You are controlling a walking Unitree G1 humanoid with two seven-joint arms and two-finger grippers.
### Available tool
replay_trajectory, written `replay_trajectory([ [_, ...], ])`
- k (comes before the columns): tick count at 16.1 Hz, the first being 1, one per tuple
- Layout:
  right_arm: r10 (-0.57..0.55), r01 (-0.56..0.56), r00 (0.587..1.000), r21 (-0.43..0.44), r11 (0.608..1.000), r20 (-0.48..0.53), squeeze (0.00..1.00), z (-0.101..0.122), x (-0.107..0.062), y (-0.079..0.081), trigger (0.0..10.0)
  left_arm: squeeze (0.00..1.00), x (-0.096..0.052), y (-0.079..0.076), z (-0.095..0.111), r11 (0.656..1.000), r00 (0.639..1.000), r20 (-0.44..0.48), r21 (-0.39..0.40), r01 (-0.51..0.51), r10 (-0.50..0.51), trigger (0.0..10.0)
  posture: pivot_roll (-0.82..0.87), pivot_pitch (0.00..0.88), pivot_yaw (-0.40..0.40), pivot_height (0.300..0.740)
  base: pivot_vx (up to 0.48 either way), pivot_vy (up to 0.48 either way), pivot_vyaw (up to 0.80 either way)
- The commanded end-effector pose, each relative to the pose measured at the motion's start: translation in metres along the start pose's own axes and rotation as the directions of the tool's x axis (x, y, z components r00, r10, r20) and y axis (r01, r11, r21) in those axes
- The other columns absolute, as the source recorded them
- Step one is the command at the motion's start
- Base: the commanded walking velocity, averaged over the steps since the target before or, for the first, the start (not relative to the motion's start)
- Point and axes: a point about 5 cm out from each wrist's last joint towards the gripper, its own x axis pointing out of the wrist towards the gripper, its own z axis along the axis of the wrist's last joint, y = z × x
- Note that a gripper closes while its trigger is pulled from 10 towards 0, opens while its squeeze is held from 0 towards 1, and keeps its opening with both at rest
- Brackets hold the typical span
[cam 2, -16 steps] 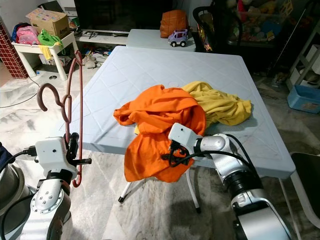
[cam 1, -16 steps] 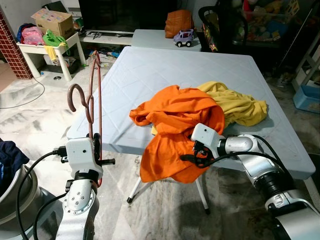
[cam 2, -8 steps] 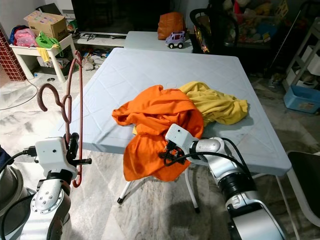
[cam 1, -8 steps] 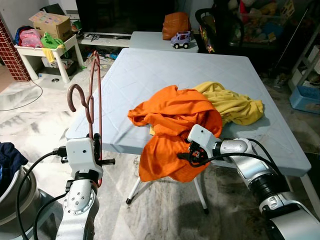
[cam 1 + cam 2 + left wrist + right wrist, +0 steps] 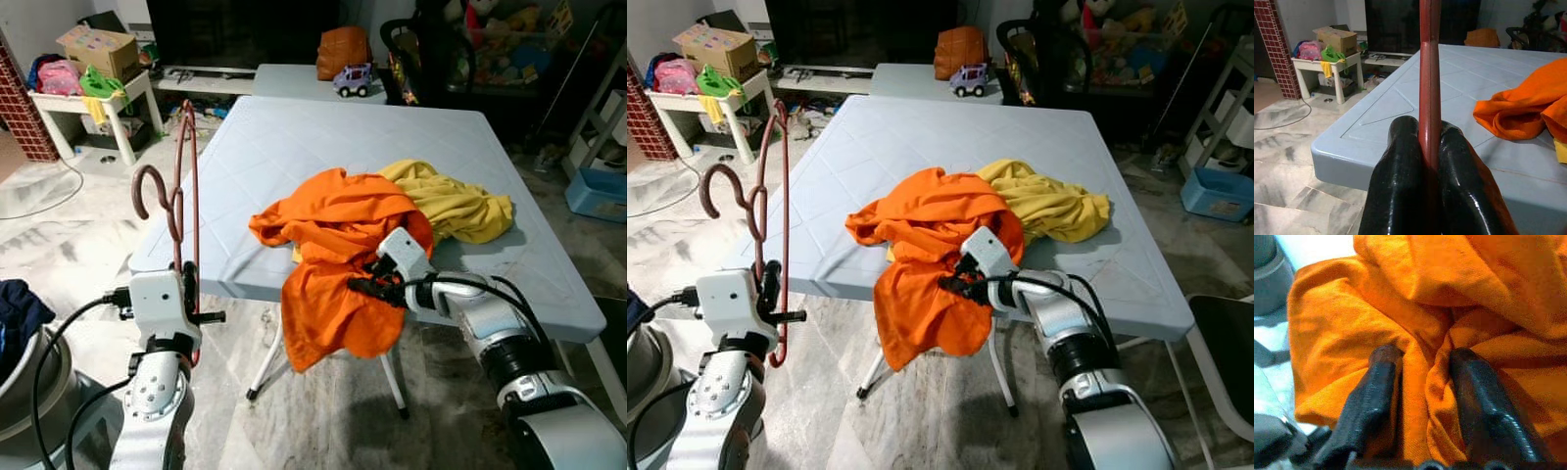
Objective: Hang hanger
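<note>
Hanger [image 5: 182, 186]: dark red, thin-framed, with a curled hook at the top; it stands upright to the left of the table [image 5: 294, 137], off its near-left corner.
Handling: it looks stiff and light; its narrow, smooth bar could probably twist in a grip, so a hold low on the frame, as now, seems sound.
Left gripper [image 5: 1422, 161]: clenched on the hanger's lower bar, fingers pressed to either side of it.
Orange garment [image 5: 343, 225]: soft and limp, heaped at the table's near edge, one part drooping over it toward the floor.
Right gripper [image 5: 1420, 382]: fingers pushed into the orange folds, a ridge of cloth between them; closed on it.
Yellow garment [image 5: 456, 201]: bunched just right of the orange one, touching it.
Step in hand: apparently taking up the orange garment for the hanger.
</note>
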Motion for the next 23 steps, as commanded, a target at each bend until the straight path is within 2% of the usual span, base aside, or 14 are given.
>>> replay_trajectory([
  [1,-0.028,0.028,0.999,0.014,1.000,0.023,0.00,0.009,0.000,-0.005,0.0,0.00,0.000,-0.001,0.006,1.000,1.000,0.026,0.004,0.008,-0.008,10.0,0.10,0.000,-0.016,0.740,0.000,0.000,0.00],
  [10,-0.021,0.020,0.999,0.028,0.999,0.038,0.00,0.020,0.022,0.013,0.0,0.00,-0.001,-0.001,0.006,1.000,1.000,0.024,0.001,0.004,-0.004,10.0,0.10,0.000,-0.018,0.740,0.000,0.000,0.00],
  [11,-0.028,0.023,0.998,0.080,0.997,0.061,0.00,0.030,0.034,0.021,0.0,0.00,-0.001,-0.001,0.005,1.000,1.000,0.023,0.001,0.006,-0.006,10.0,0.10,0.000,-0.018,0.740,0.000,0.000,0.00],
  [13,-0.043,0.031,0.995,0.130,0.991,0.089,0.00,0.043,0.043,0.027,0.0,0.00,-0.001,-0.002,0.006,1.000,1.000,0.025,0.001,0.008,-0.008,10.0,0.11,0.000,-0.016,0.740,0.000,0.000,0.00],
  [15,-0.120,0.092,0.981,0.176,0.980,0.153,0.00,0.071,0.054,0.032,0.0,0.00,0.000,-0.001,0.008,1.000,1.000,0.031,0.002,0.002,-0.002,10.0,0.13,0.000,-0.026,0.740,0.000,0.000,0.00],
  [18,-0.252,0.186,0.945,0.290,0.939,0.210,0.00,0.100,0.053,0.024,0.0,0.00,-0.001,0.002,0.008,1.000,0.999,0.035,0.005,-0.014,0.014,10.0,0.15,0.000,-0.036,0.740,0.000,0.000,0.00],
  [19,-0.359,0.262,0.906,0.368,0.892,0.226,0.00,0.117,0.049,0.015,0.0,0.00,-0.002,0.002,0.009,1.000,0.999,0.037,0.006,-0.020,0.020,10.0,0.16,0.000,-0.045,0.740,0.000,0.000,0.00],
  [20,-0.388,0.279,0.892,0.393,0.876,0.232,0.00,0.121,0.048,0.013,0.0,0.00,-0.002,0.003,0.009,1.000,0.999,0.037,0.007,-0.022,0.022,10.0,0.16,0.000,-0.045,0.740,0.000,0.000,0.00],
  [21,-0.465,0.319,0.847,0.455,0.831,0.256,0.00,0.135,0.041,0.005,0.0,0.00,-0.002,0.004,0.010,1.000,0.999,0.041,0.008,-0.029,0.029,10.0,0.17,0.000,-0.053,0.740,0.000,0.000,0.00],
  [22,-0.498,0.322,0.815,0.483,0.814,0.297,0.00,0.148,0.036,0.000,0.0,0.00,-0.002,0.004,0.010,0.999,0.998,0.044,0.009,-0.035,0.034,10.0,0.18,0.000,-0.057,0.740,0.000,0.000,0.00],
  [23,-0.509,0.321,0.801,0.493,0.809,0.315,0.00,0.153,0.033,-0.002,0.0,0.00,-0.002,0.005,0.010,0.999,0.998,0.045,0.009,-0.037,0.037,10.0,0.18,0.000,-0.057,0.740,0.000,0.000,0.00],
])
